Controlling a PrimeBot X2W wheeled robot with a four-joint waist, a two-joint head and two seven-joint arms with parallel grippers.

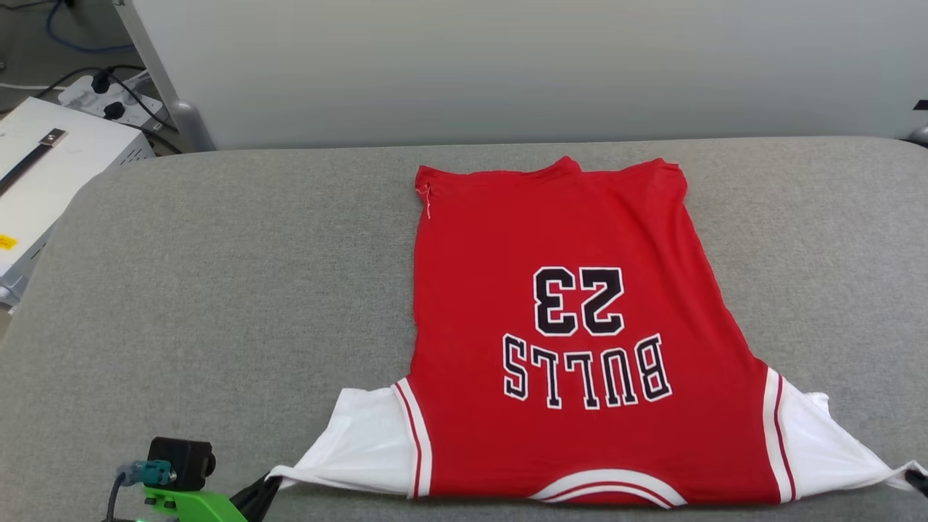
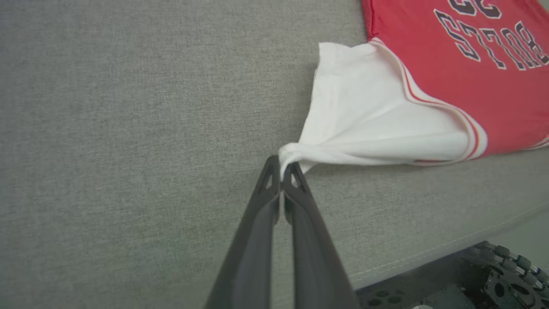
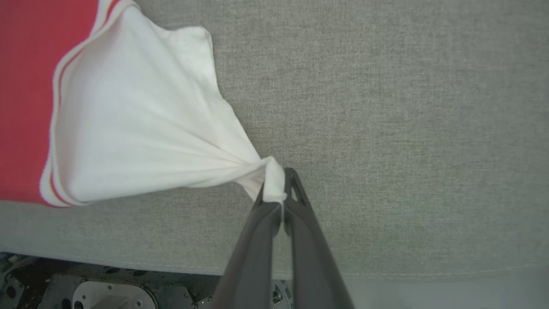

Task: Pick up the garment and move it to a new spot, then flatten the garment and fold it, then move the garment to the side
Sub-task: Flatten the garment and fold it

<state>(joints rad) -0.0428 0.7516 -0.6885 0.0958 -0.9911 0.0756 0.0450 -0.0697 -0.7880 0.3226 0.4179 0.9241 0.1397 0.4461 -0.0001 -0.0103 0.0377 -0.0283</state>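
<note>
Left fingers (image 2: 257, 223) are clenched on the tip of one white sleeve of the garment (image 1: 565, 239), right fingers (image 3: 300, 227) on the other, and both sleeves are drawn outward. The garment is spread flat at the bench's (image 1: 217, 290) near edge, right of centre.

The left pincer (image 2: 282, 165) is showing two long, slim fingers (image 2: 257, 240) of dark grey matte material, each carrying a small triangular cut-out near the tip. The right pincer (image 3: 281, 182) is looking the same. By the left wrist, a black box-shaped camera (image 1: 181, 460) is sitting on a bright green bracket (image 1: 190, 504), and a teal plug (image 1: 148, 473) with a grey cable (image 1: 112, 500) is joining it. A dark metal base with round holes (image 2: 411, 283) is lying below.
</note>
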